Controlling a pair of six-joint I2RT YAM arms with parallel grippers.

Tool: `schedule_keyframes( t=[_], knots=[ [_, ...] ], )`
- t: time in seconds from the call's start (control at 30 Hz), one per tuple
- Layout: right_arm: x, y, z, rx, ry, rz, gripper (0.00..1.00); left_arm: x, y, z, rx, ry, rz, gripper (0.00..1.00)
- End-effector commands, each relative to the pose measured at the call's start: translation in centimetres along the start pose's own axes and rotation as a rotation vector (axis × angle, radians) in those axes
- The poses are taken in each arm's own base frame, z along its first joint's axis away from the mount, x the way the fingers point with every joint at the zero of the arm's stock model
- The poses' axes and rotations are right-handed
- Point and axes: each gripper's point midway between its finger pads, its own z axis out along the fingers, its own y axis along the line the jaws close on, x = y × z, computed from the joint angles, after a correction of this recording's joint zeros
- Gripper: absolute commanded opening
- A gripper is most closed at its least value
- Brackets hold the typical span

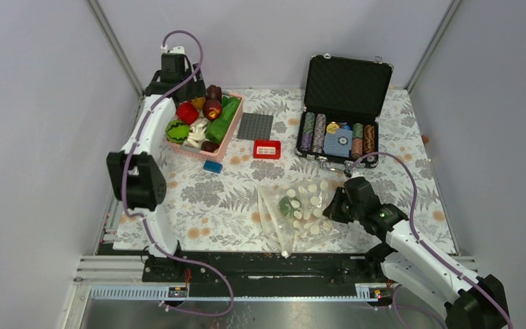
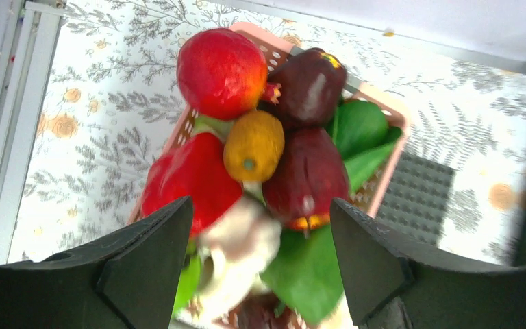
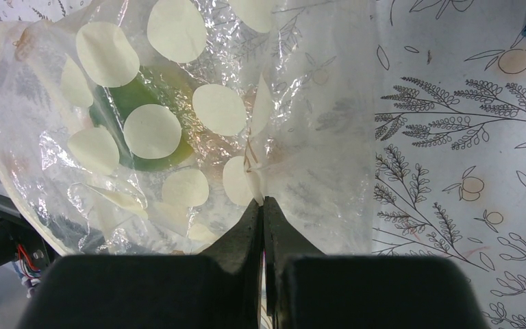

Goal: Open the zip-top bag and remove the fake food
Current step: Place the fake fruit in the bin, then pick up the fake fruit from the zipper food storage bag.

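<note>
Right jaws are closed, pinching a fold of the zip-top bag at the desk's near edge. One green piece of fake food sits inside, clear from the right wrist. Left jaws spread open and empty over the pink basket. The left wrist counts three maroon pieces and one lemon. An open chip case stands behind the bag.

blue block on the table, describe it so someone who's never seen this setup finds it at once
Find the pink basket at the far left of the flowered tablecloth. Just off its near right corner, flat on the cloth, lies the blue block. It is the only blue thing lying loose on the cloth, smaller than the red box to its right.
</note>
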Motion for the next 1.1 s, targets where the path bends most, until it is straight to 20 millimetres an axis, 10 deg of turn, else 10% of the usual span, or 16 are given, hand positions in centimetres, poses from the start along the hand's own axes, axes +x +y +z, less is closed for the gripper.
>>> schedule_keyframes(
  t=[0.0,0.23,0.73,1.07],
  knots=[
    [-1.4,1.0,-0.5,-0.024,-0.048,-0.014,0.0,-5.3,-1.7,-9.7,0.141,-0.22,-0.157,0.74],
    [-1.9,1.7,-1.0,-0.045,-0.062,-0.007,0.0,3.9,-4.8,-16.4,0.376,-0.111,-0.307,0.7],
    [-1.6,2.4,-1.2,-0.081,-0.054,0.058,0.0,29.9,-10.2,-20.9,0.487,0.319,-0.272,0.55],
    [-1.3,2.7,-1.3,-0.099,-0.04,0.075,0.0,37.0,-14.9,-24.5,0.588,0.405,-0.224,0.49]
  ],
)
